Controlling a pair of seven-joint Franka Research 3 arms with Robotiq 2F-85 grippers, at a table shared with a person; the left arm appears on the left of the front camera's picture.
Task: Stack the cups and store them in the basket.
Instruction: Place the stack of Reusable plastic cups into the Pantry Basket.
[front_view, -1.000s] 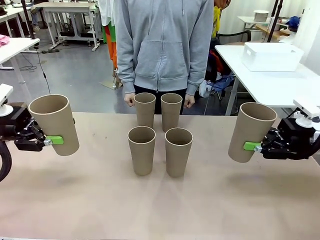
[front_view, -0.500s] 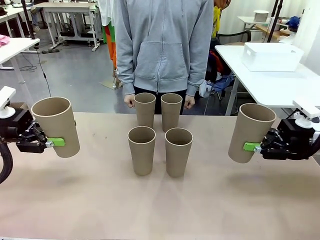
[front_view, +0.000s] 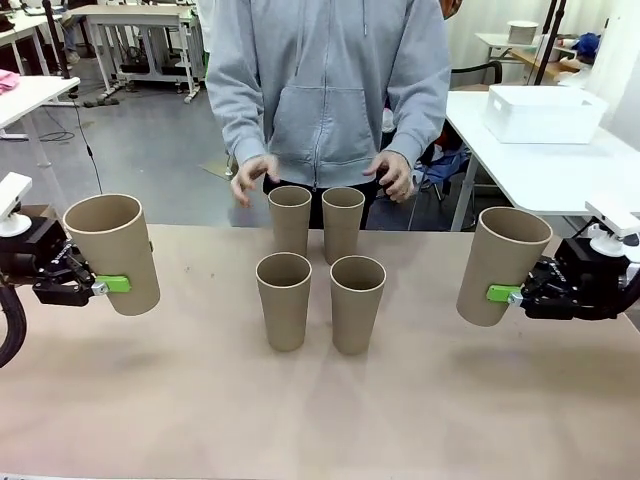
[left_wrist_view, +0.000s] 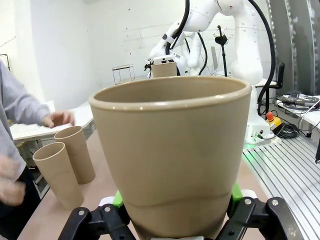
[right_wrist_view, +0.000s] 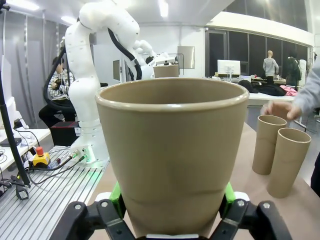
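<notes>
My left gripper (front_view: 103, 285) is shut on a tan paper cup (front_view: 112, 254), holding it tilted above the table's left side. My right gripper (front_view: 505, 294) is shut on another cup (front_view: 503, 263), tilted above the right side. In each wrist view the held cup (left_wrist_view: 172, 150) (right_wrist_view: 172, 150) sits between green pads (left_wrist_view: 118, 199) (right_wrist_view: 116, 192). Two more cups (front_view: 290, 218) (front_view: 342, 222) stand at mid-table near the far edge, and two (front_view: 283, 300) (front_view: 357, 303) stand just in front of them. The white basket (front_view: 543, 113) rests on a separate white table at the far right.
A person in a grey hoodie stands at the far edge, with both hands (front_view: 252, 176) (front_view: 392, 176) raised just above the back cups. One hand (right_wrist_view: 280, 107) hovers over the standing cups (right_wrist_view: 287, 160) in the right wrist view. Bare tabletop (front_view: 320, 410) lies in front of the cups.
The person has leaned in and lifted both hands from the table edge to above the back cups. My left gripper stayed almost still with its cup. The right arm has not moved.
</notes>
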